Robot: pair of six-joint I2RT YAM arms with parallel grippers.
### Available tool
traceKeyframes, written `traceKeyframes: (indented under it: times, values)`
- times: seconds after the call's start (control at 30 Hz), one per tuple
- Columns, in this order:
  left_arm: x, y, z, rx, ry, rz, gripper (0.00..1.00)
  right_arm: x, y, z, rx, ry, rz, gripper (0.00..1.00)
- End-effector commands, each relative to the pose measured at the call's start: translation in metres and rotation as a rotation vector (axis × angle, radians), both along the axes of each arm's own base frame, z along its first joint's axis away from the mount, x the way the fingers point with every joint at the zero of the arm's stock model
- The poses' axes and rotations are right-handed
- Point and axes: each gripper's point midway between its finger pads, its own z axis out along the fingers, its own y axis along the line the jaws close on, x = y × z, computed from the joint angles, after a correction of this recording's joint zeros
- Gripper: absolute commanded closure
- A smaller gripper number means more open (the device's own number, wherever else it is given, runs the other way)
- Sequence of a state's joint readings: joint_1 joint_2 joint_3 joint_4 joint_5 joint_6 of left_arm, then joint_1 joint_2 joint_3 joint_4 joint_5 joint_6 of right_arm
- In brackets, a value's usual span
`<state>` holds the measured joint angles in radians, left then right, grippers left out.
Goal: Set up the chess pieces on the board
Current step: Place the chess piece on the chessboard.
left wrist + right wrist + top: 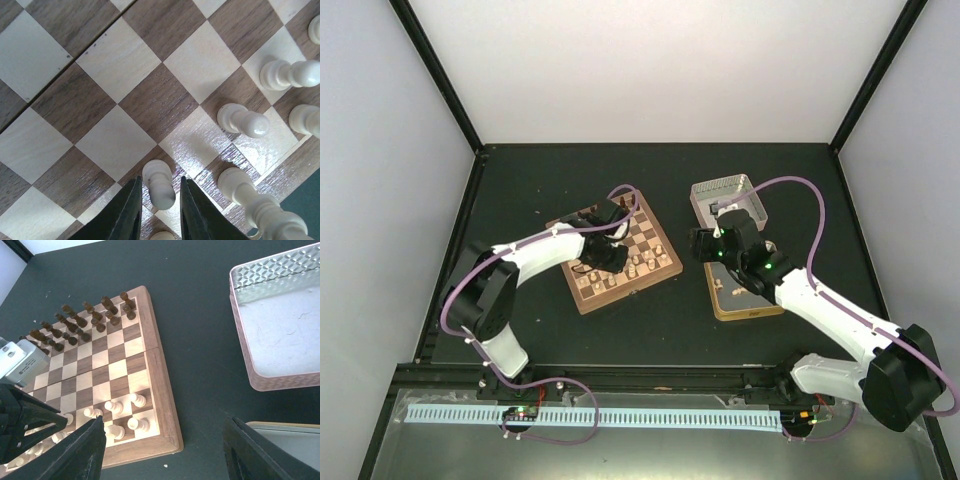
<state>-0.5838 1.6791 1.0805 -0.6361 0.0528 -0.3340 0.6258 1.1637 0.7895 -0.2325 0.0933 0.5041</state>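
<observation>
On the dark table the board lies left of centre. The right gripper hangs wide open and empty beside its edge, while the left gripper sits low over the pale end, its jaws slightly parted on either side of one pawn, a sliver of gap showing, so not pinching it. The chess pieces stand upright on squares near that border; they look light, rigid, smooth and easily toppled, so each is best taken from above at the narrow waist under the head, clear of its neighbours.
</observation>
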Motion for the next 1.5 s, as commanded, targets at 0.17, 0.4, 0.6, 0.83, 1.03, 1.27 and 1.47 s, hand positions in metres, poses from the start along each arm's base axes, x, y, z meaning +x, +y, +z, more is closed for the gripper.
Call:
traceKeyframes:
  times: [0.17,0.4,0.6,0.83,1.03,1.27,1.47]
  values:
    - [0.004,-0.007,0.007,0.003,0.000,-0.033,0.85,0.004,-0.015,-0.002,-0.017,-0.002,-0.077,0.35]
    - [-0.001,-0.004,0.009,0.009,0.008,-0.038,0.88,0.005,-0.017,-0.004,-0.020,0.005,-0.087,0.35]
    - [-0.002,-0.003,0.007,0.014,0.020,-0.038,0.86,0.005,-0.018,-0.008,-0.024,0.016,-0.093,0.35]
    - [0.001,-0.007,0.015,-0.004,0.009,-0.037,0.71,0.006,-0.020,-0.008,-0.027,0.022,-0.105,0.35]
    - [0.011,-0.015,0.038,-0.042,-0.043,-0.037,0.67,0.006,-0.032,-0.015,-0.038,0.056,-0.162,0.35]
    - [0.019,-0.013,0.069,-0.087,-0.142,-0.002,0.65,-0.010,-0.076,-0.060,-0.083,0.283,-0.296,0.40]
    - [0.013,-0.017,0.102,-0.192,-0.238,-0.020,0.63,-0.034,-0.089,-0.098,-0.146,0.455,-0.263,0.44]
